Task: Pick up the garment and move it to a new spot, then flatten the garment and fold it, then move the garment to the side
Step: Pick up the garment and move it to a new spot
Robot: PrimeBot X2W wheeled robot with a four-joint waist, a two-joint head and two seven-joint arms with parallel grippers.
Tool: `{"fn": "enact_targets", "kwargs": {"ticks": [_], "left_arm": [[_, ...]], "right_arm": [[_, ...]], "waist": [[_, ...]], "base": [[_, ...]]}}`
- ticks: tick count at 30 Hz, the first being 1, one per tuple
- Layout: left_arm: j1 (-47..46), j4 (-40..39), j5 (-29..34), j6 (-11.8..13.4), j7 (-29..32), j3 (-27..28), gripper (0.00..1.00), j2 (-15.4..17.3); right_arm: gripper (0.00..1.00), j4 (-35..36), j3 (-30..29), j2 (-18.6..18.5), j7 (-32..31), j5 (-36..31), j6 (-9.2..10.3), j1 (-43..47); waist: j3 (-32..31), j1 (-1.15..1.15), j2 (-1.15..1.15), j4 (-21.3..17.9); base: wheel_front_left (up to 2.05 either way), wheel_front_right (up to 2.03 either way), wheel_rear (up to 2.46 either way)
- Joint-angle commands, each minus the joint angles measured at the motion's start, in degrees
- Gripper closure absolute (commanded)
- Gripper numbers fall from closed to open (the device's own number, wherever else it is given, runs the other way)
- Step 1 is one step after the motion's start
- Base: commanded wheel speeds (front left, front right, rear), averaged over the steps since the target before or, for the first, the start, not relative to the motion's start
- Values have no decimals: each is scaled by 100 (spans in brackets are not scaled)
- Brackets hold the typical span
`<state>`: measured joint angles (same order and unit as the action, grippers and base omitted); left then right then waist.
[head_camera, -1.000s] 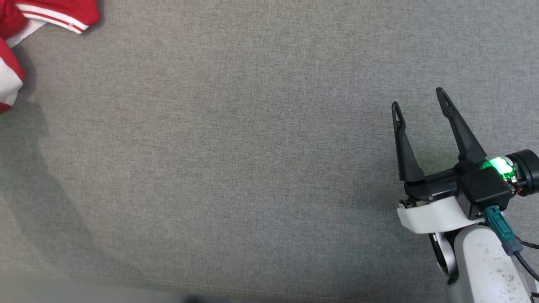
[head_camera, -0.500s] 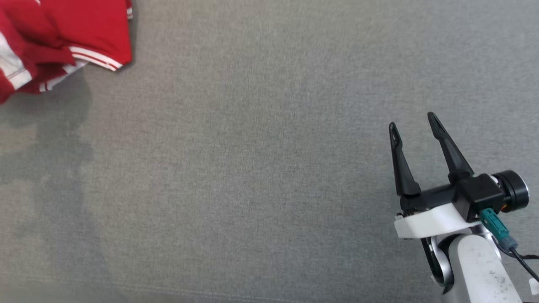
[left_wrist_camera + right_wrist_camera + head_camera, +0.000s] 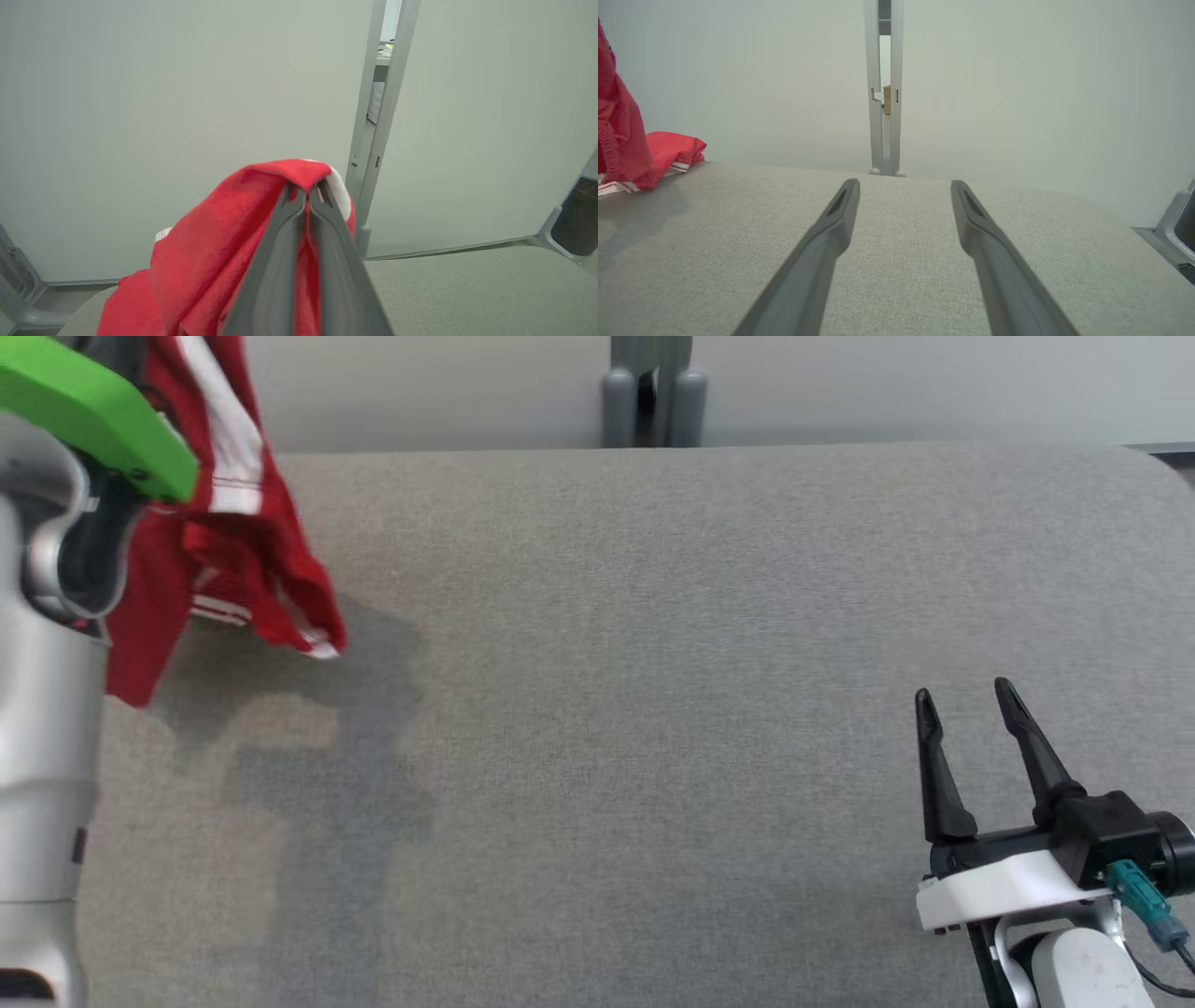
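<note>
Two long dark fingers of the right gripper (image 3: 966, 695) stood spread wide with nothing in them, low right in the head view over the grey woven tabletop (image 3: 607, 709). Far left, the red garment (image 3: 233, 551) with white striped trim hung crumpled next to a silvery forearm (image 3: 42, 728). Left wrist view: the left gripper (image 3: 307, 193) was pinched tight on a soft, fuzzy red fold, with a smooth pale wall (image 3: 140, 93) behind. Right wrist view: the tapered fingers were apart, and the garment's bottom sat bunched on the tabletop, far left.
</note>
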<state>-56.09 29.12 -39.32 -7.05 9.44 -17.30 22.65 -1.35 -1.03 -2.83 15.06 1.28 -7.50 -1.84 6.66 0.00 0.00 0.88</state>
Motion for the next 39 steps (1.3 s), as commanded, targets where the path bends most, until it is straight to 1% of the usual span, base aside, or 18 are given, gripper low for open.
{"fn": "enact_targets", "kwargs": {"ticks": [1, 7, 9, 11, 14, 17, 20, 22, 26, 29, 30, 31, 33, 39], "left_arm": [[126, -144, -59, 4, 46, -114, 100, -177], [198, -764, -275, -31, 306, -583, 100, -709], [237, -890, -358, -30, 355, -712, 100, -824], [328, -957, -438, -36, 396, -856, 100, -886], [537, -901, -445, -42, 396, -1086, 100, -829], [854, -615, -371, -41, 341, -1288, 100, -703], [1231, -71, -285, -33, 199, -1410, 100, -621], [1487, 337, -224, 37, -21, -1427, 100, -607], [1877, 1066, -150, 157, -579, -1444, 100, -777], [1991, 1488, -133, 218, -1005, -1419, 100, -944], [2007, 1623, -97, 235, -1167, -1430, 85, -1014], [2006, 1718, -77, 232, -1295, -1445, 65, -1068], [1969, 1896, -65, 208, -1524, -1487, 0, -1201], [1751, 2171, 7, 90, -2047, -1607, 0, -1423]], "right_arm": [[0, 28, -43, -10, 16, 55, 2, 86], [0, 66, -15, -11, 17, 171, 2, 109], [0, 74, 18, -11, 16, 222, 2, 71], [0, 74, 53, -11, 17, 280, 2, 29], [0, 59, 102, -11, 17, 358, 2, -23], [0, 37, 119, -10, 17, 388, 2, -57], [0, 1, 153, -11, 17, 411, 2, -77], [0, -12, 179, -12, 17, 427, 2, -99], [0, -49, 182, -11, 17, 414, 2, -109], [0, -73, 176, -11, 17, 359, 2, -124], [0, -82, 169, -10, 17, 343, 2, -127], [0, -92, 170, -12, 17, 332, 2, -129], [0, -113, 168, -11, 17, 300, 2, -132], [0, -178, 171, -12, 17, 255, 2, -61]], "waist": [[-345, 0, 0, -532], [-181, 0, 0, -930], [-104, 0, 0, -1038], [-25, 0, 0, -1128], [94, 0, 0, -1232], [176, 0, 0, -1282], [259, 0, 0, -1316], [305, 0, 0, -1332], [378, 0, 0, -1318], [388, 0, 0, -1267], [382, 0, 0, -1236], [371, 0, 0, -1210], [335, 0, 0, -1145], [96, 0, 0, -898]], "base": [[0, 0, 0], [0, 0, 0], [0, 0, 0], [0, 0, 0], [0, 0, 0], [0, 0, 0], [0, 0, 0], [0, 0, 0], [0, 0, 0], [0, 0, 0], [0, 0, 0], [0, 0, 0], [0, 0, 0], [0, 0, 0]]}}
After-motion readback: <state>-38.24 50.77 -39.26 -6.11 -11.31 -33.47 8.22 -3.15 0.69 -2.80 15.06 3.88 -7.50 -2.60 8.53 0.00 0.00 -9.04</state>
